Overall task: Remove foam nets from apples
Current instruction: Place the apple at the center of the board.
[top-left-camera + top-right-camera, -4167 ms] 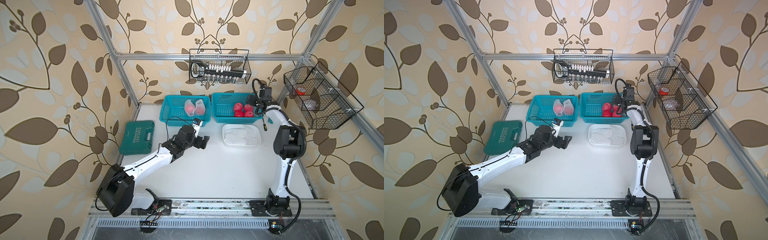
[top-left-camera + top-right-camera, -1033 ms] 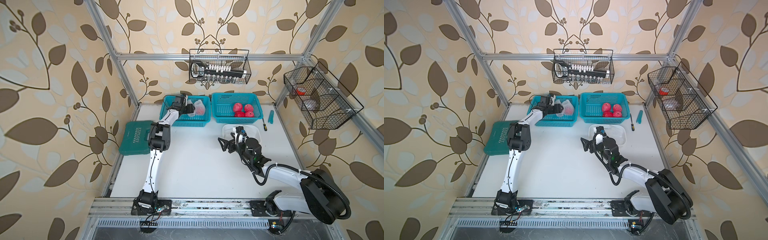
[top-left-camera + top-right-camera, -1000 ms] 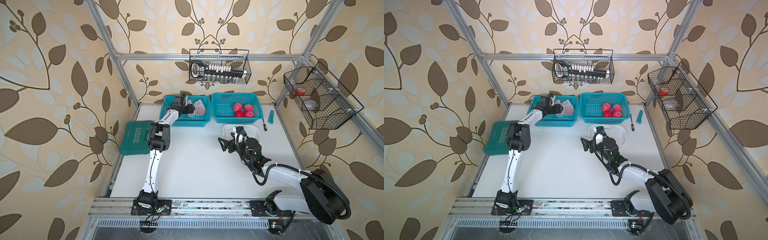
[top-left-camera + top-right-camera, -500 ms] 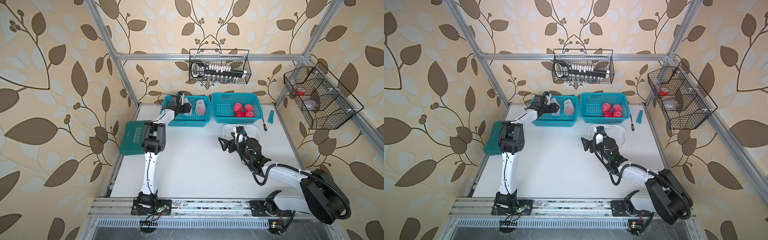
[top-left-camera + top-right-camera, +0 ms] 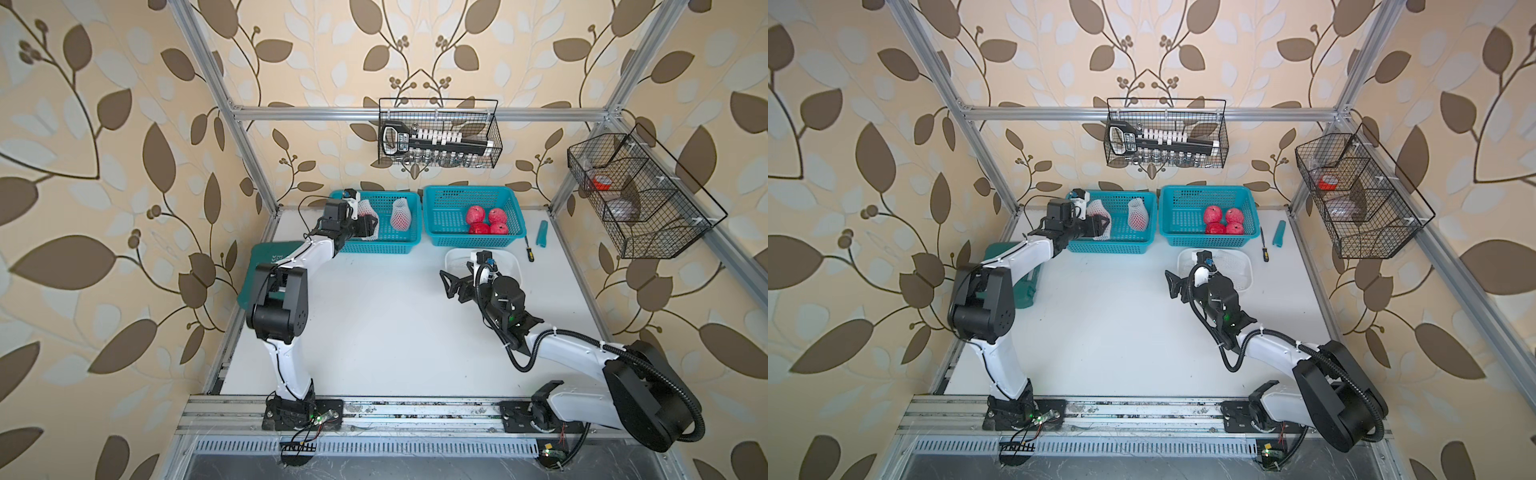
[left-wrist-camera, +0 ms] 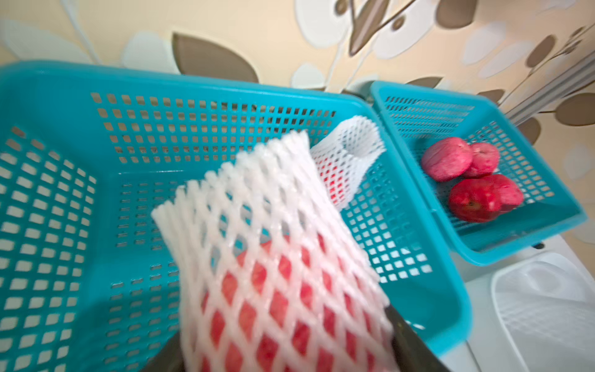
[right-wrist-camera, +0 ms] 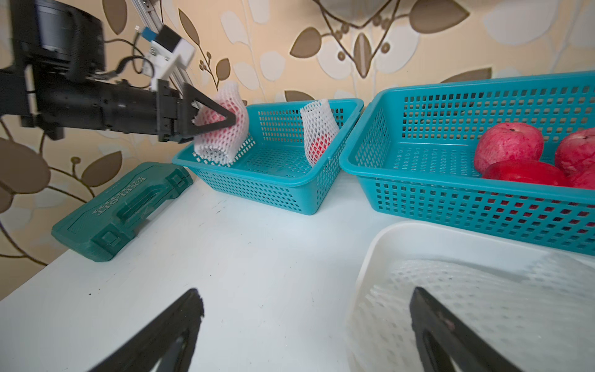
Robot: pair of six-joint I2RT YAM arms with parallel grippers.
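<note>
My left fingers (image 7: pixel 225 119) grip a netted apple (image 6: pixel 277 257) over the teal basket (image 7: pixel 257 195), its sleeve standing crosswise to them. My right fingers (image 7: pixel 188 306) gape empty, well apart beside the tray (image 7: pixel 370 254).

The white-shelled left arm (image 5: pixel 316 250) and right arm (image 5: pixel 573 348) have bulky black joint housings and looping black cables; the black right end effector (image 7: pixel 306 291) shows triangular, open-framed fingers (image 7: pixel 190 309).
</note>
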